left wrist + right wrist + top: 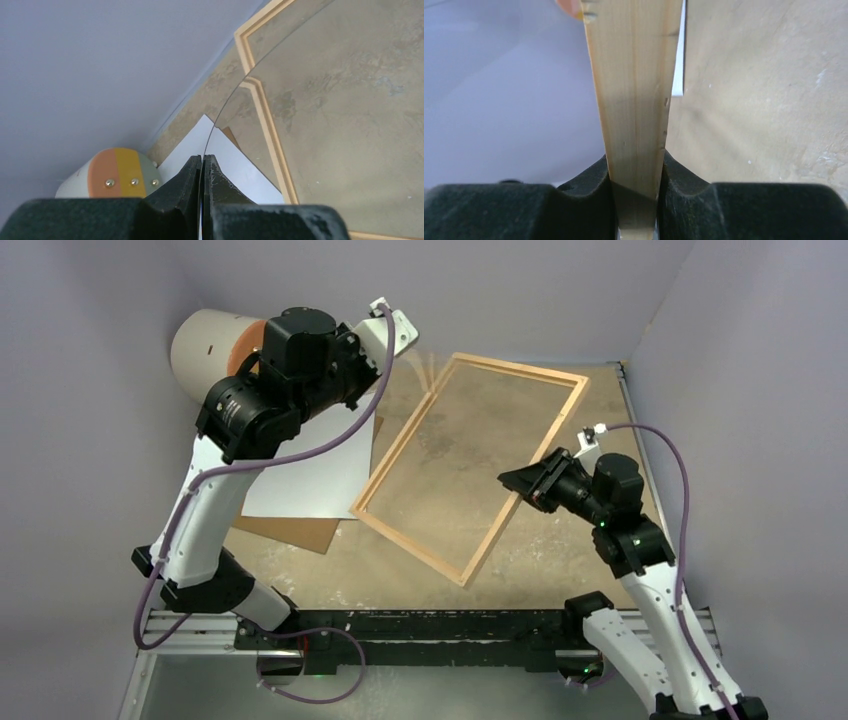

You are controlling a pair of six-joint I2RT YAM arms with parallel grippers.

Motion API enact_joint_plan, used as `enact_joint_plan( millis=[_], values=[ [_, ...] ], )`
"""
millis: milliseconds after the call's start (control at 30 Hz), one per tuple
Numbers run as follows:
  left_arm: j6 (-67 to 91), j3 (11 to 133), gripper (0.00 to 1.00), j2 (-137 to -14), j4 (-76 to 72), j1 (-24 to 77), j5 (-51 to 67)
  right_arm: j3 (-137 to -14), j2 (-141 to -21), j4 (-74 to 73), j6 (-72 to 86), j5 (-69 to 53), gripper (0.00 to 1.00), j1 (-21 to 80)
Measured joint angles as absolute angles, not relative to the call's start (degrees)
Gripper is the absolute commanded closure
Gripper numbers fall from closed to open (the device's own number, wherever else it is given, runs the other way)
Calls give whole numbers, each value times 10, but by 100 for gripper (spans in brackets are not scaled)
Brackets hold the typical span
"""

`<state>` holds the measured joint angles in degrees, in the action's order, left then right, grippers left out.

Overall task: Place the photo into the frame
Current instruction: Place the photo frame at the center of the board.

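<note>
**Thin light-wood rectangular frame (405, 430) held aslant, with the large white-backed rectangular photo (310, 470) to its left**
At far left stands a white cylinder with an orange band (205, 350). The left gripper (202, 165) has its fingers pressed together on the edge of a bowed clear pane (350, 125). The photo lies white side up on a brown fibreboard sheet (290, 530). The frame's long axis runs from near-left to far-right. The right gripper (636, 170) pinches its right long rail.
</note>
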<state>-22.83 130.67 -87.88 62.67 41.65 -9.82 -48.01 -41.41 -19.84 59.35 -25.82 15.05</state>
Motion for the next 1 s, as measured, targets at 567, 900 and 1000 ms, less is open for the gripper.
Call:
enact_joint_plan(
  millis=[567, 900, 1000],
  values=[
    [-236, 1230, 100, -893, 578, 416, -182, -265, -465, 31, 839, 114, 100, 182],
    [-236, 1200, 100, -901, 571, 416, -184, -243, -536, 87, 892, 157, 77, 298],
    [-236, 1186, 100, -901, 569, 416, -183, -177, -514, 120, 931, 153, 66, 314]
  ],
)
